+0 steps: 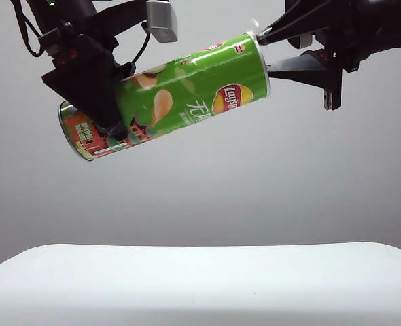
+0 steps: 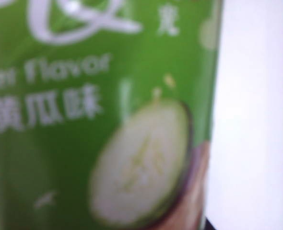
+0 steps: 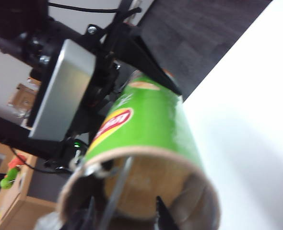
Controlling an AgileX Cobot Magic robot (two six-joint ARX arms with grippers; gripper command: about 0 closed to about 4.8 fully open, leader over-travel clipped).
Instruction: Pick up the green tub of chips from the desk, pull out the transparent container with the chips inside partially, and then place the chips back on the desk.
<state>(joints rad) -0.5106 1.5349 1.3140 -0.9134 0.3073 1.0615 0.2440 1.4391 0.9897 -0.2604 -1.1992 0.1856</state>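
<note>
Above the desk (image 1: 200,285), green tub of chips (image 1: 180,92) was held aloft, clamped by left gripper (image 1: 105,112); right gripper (image 1: 272,51), parted, was positioned at its open mouth; transparent container not yet extracted.

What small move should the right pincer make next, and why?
Probably close on the clear container's rim and pull outward. The left pincer holds the green Lay's can tilted above the desk, and the right pincer sits at its open mouth; the container is not yet drawn out.
</note>
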